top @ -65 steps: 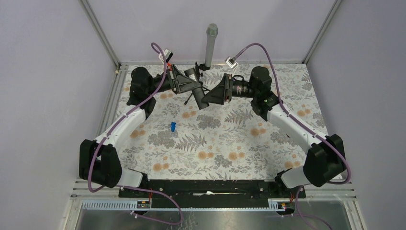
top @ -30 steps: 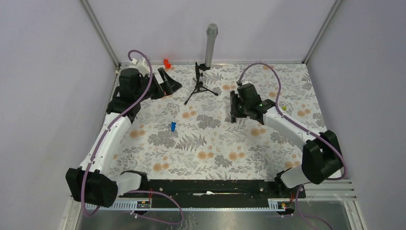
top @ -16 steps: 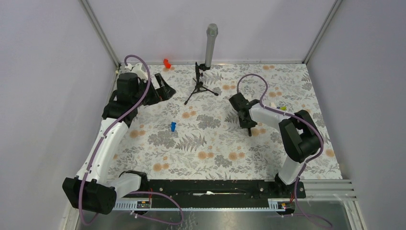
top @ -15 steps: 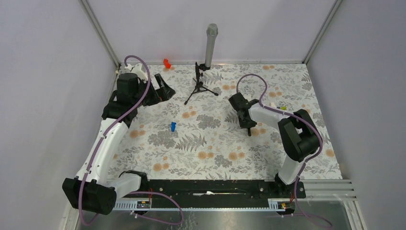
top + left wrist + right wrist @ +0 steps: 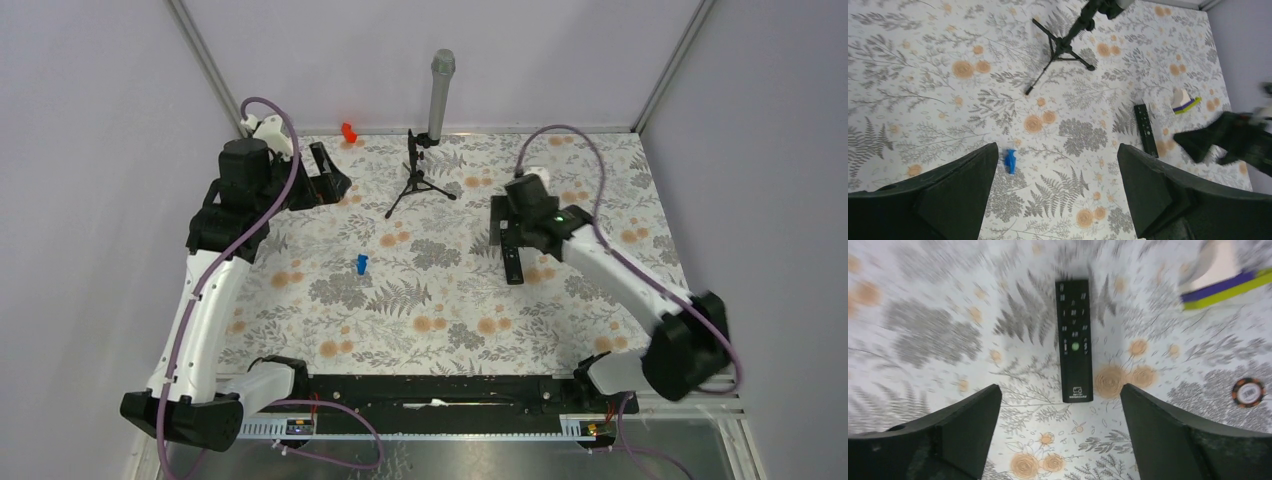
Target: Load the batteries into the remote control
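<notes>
The slim black rectangular remote control [image 5: 1074, 347] lies flat and face up on the floral-patterned tablecloth [image 5: 430, 300], right of the table's middle, its small buttons and one green button showing and its long axis running roughly from near to far. The right gripper [image 5: 1059, 390] hangs above it with its two dark fingers [image 5: 953, 435] spread wide, one on either side of the remote's near end in the wrist view, holding nothing; the remote rests on the cloth. Just beyond the remote's far end and to one side sits a small stack of a white wedge, a purple strip and a yellow-green flat stick [image 5: 1220, 280]. A small round disc with an orange rim and a white label [image 5: 1248, 391] lies apart from the remote on the same side; what it is cannot be told. A small bright orange-red plastic piece sits at the far edge of the table, left of centre and well apart from the remote. The left gripper [image 5: 328, 182] is raised just beside it, its jaws wide apart and empty. A small blue plastic piece [image 5: 1010, 161] lies on the cloth left of centre, and a grey microphone [image 5: 441, 92] stands on a black tripod [image 5: 420, 190] at the far middle.
</notes>
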